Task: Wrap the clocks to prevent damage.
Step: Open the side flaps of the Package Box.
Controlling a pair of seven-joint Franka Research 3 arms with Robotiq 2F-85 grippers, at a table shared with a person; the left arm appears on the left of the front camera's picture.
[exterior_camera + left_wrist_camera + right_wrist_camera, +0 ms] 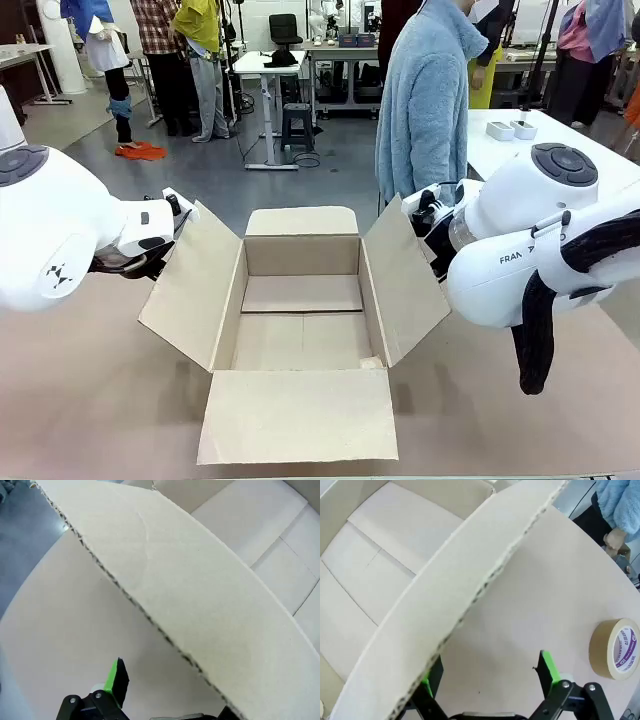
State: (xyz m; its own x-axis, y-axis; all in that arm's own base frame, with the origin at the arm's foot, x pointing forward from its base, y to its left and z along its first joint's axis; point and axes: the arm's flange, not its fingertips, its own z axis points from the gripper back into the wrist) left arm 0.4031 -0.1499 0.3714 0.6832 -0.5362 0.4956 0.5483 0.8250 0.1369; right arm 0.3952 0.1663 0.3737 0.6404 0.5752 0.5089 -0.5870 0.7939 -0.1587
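Open box (300,256) mid-table: left gripper (170,700) spread apart at the left flap (200,605), right gripper (488,676) spread outside the right flap (445,605), tape (615,650) beside.

The left arm (50,235) and right arm (520,250) are white rounded shells with grey caps (563,163). Behind the right pincer (490,672): grey lettering (515,257), a black cable sleeve (535,335). It and the left pincer (170,695) are black with green pads (546,662), silver screws (563,684) at the base.

Open cardboard box (300,340) on table (80,400)
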